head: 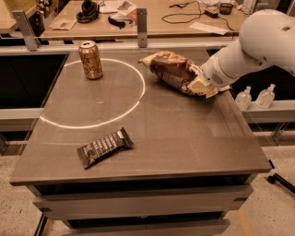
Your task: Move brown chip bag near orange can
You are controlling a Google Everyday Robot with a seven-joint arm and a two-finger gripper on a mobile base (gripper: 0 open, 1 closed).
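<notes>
The brown chip bag (173,71) lies on the table (184,138) at the back right, dark and crinkled with pale yellow ends. My gripper (203,84) is at the bag's right end, touching its pale edge; the white arm (258,44) comes in from the right and hides most of the gripper. The orange can (91,60) stands upright at the back left, inside a white circle marked on the table, well apart from the bag.
A small flat dark wrapped bar (104,147) lies near the table's front left. Two small clear bottles (255,97) stand on a ledge past the right edge. A cluttered desk with cables and headphones (87,10) runs behind.
</notes>
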